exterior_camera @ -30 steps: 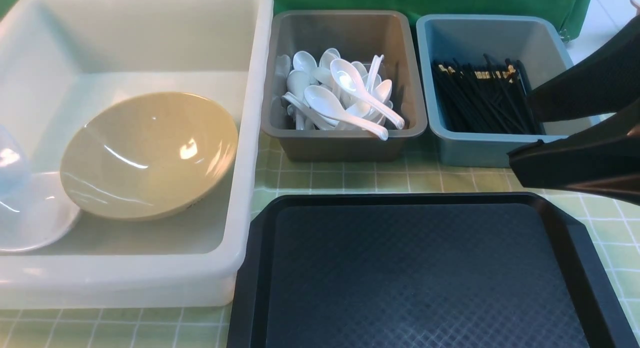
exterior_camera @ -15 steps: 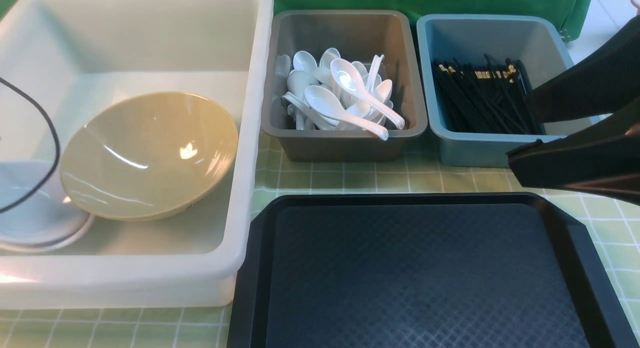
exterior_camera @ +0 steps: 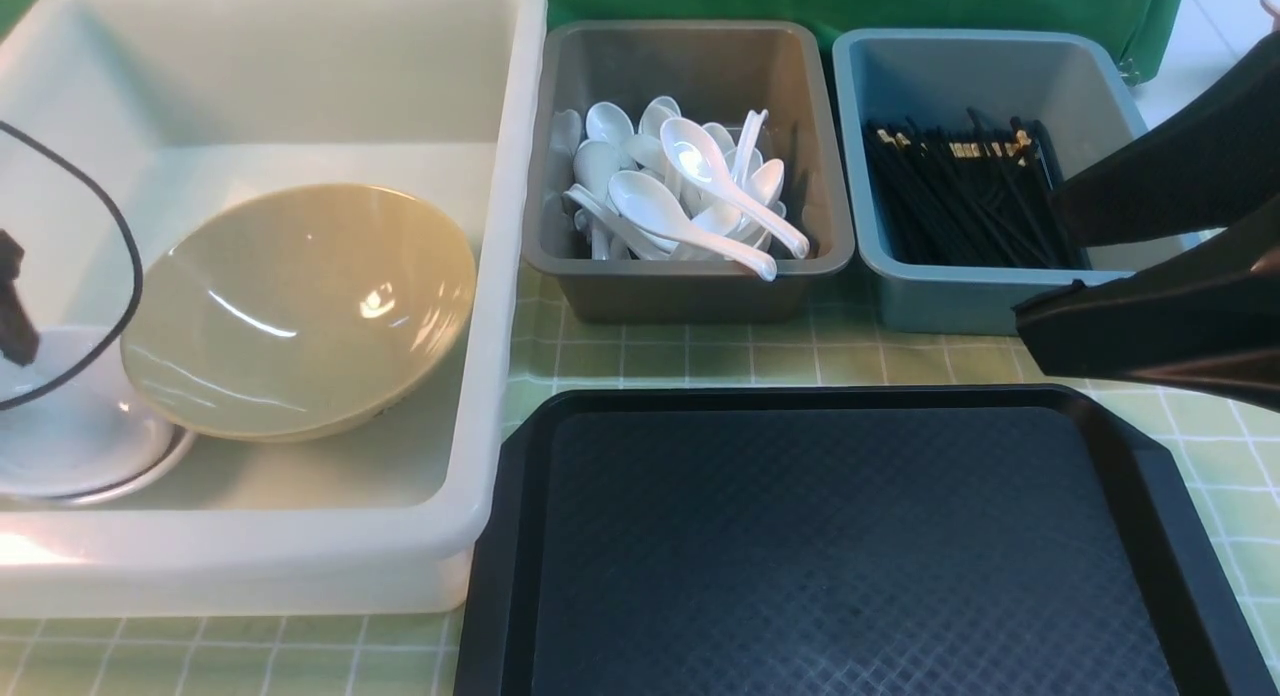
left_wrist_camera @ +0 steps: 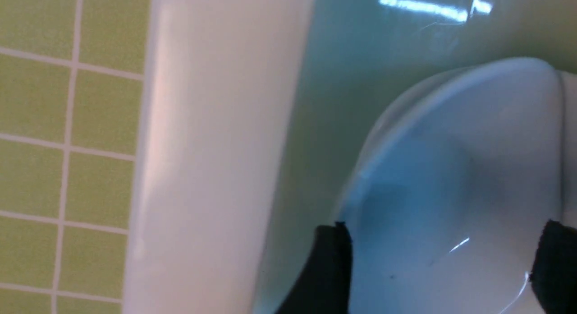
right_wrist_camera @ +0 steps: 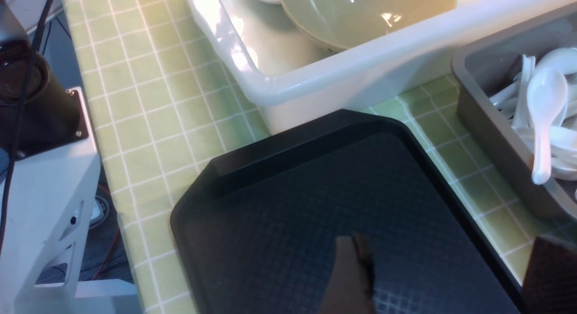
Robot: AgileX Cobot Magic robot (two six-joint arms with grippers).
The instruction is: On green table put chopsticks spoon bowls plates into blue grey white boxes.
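Two plates [exterior_camera: 70, 446] in white box [exterior_camera: 500, 276]

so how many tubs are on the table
3: the big white tub on the left, the brown-grey tub in the middle holding spoons, and the blue tub on the right holding chopsticks.

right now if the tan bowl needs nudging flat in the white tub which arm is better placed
Left, probably. The left gripper hangs open over the white dishes beside the tan bowl in the white tub; the right gripper is by the blue tub.
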